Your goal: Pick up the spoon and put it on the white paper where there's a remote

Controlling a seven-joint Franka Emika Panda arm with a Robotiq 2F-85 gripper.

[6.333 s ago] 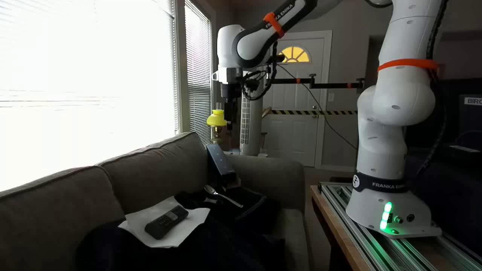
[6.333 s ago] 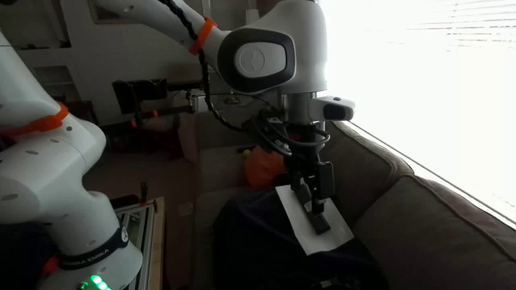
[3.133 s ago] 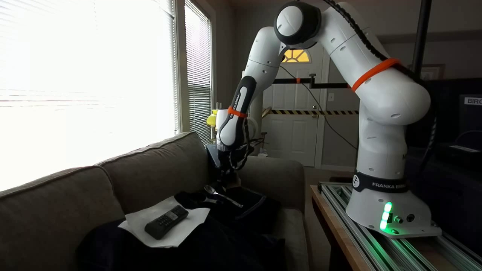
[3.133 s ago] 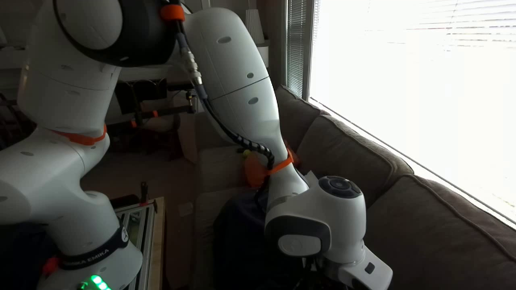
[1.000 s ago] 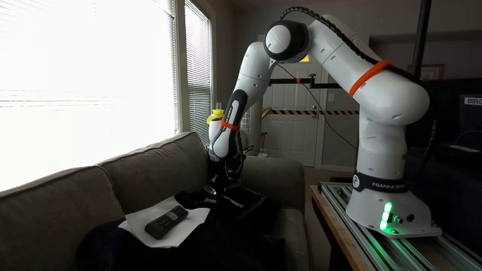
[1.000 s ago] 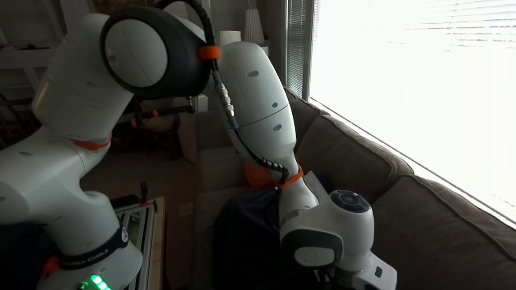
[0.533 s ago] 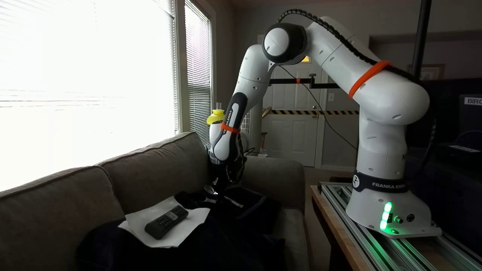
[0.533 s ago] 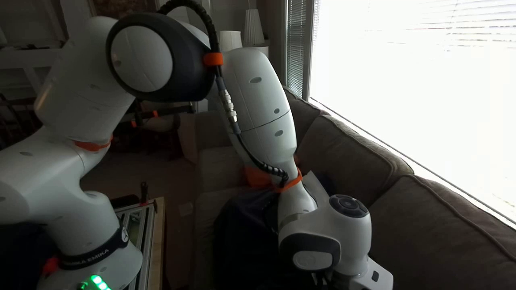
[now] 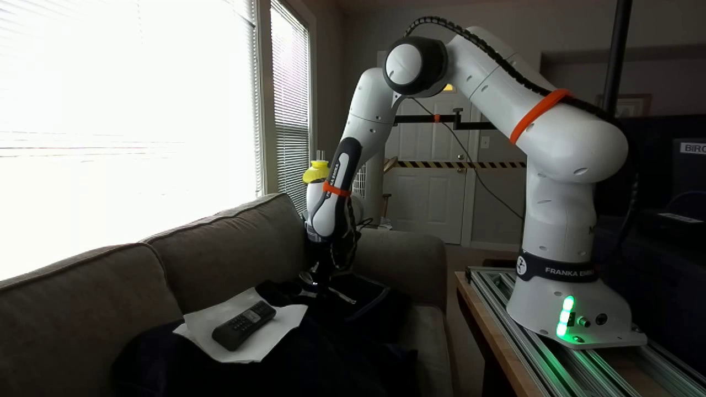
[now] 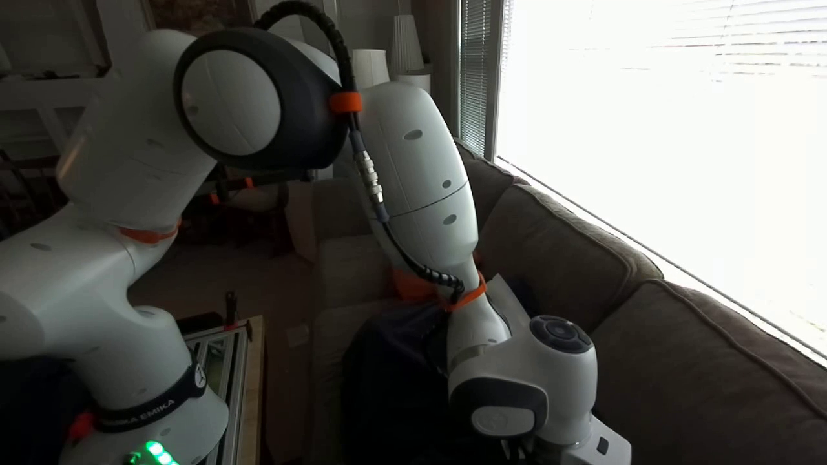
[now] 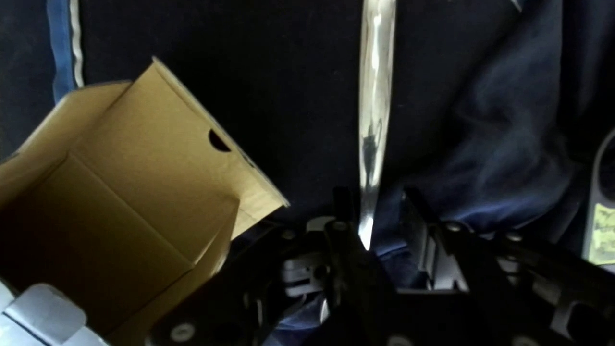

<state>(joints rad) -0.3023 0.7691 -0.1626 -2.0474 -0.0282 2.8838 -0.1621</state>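
Seen from the wrist, the silver spoon's handle [image 11: 375, 81] runs down between the two fingers of my gripper [image 11: 375, 194]. It lies close to the left finger, with a clear gap to the right one, so the jaws stand open around it. In an exterior view the spoon [image 9: 343, 296] rests on dark cloth, its bowl partly covered by the gripper [image 9: 321, 280] above it. The white paper [image 9: 280, 324] lies nearer that camera, carrying the black remote [image 9: 242, 325]. Only a strip of the paper [image 10: 507, 297] shows past the arm elsewhere, where the remote is hidden.
An open cardboard box [image 11: 144, 158] sits left of the gripper, close to the left finger. A grey object with a yellow label [image 11: 603, 230] is at the right edge. Dark cloth [image 9: 309, 358] covers the seat; the sofa's backrest [image 9: 231, 248] and armrest [image 9: 397, 259] rise around it.
Over several seconds the arm has come down at the spoon from high above. During the last second it has sunk slightly further. Spoon, paper and remote have not moved.
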